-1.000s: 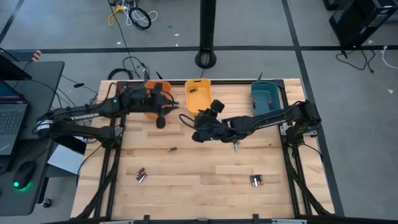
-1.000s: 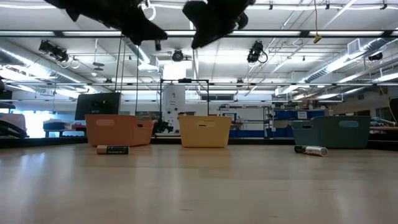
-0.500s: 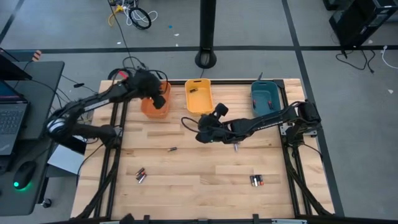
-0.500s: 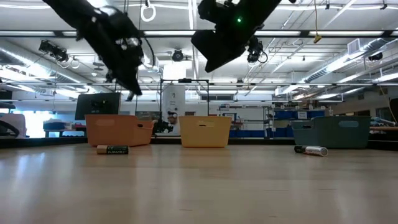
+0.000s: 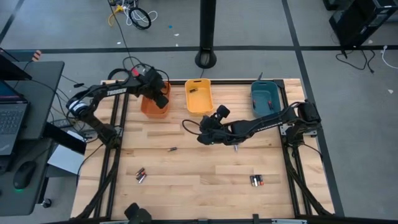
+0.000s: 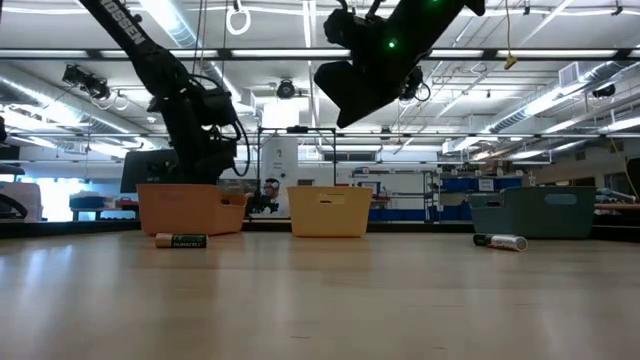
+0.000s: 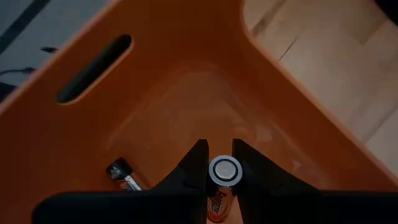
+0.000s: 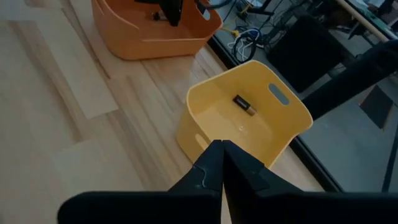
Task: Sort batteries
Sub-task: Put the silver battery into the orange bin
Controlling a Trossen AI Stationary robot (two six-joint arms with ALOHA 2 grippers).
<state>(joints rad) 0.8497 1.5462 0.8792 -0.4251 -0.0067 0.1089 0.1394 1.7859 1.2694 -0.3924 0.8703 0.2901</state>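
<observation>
The left gripper [image 7: 219, 167], fingers clamped on a battery [image 7: 224, 171] above the orange bin [image 7: 186, 93], could drop it onto the cell [image 7: 123, 174] lying inside and bounce it out, while the empty right gripper [image 8: 222, 151], fingers pressed together, waits beside the yellow bin [image 8: 249, 121].

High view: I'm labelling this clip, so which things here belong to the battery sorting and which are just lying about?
Belonging to the job:
- loose batteries on the table
- battery in the left pincer
- orange bin, yellow bin, teal bin

Just lying about:
- laptop
- computer mouse
- floor cables
</observation>
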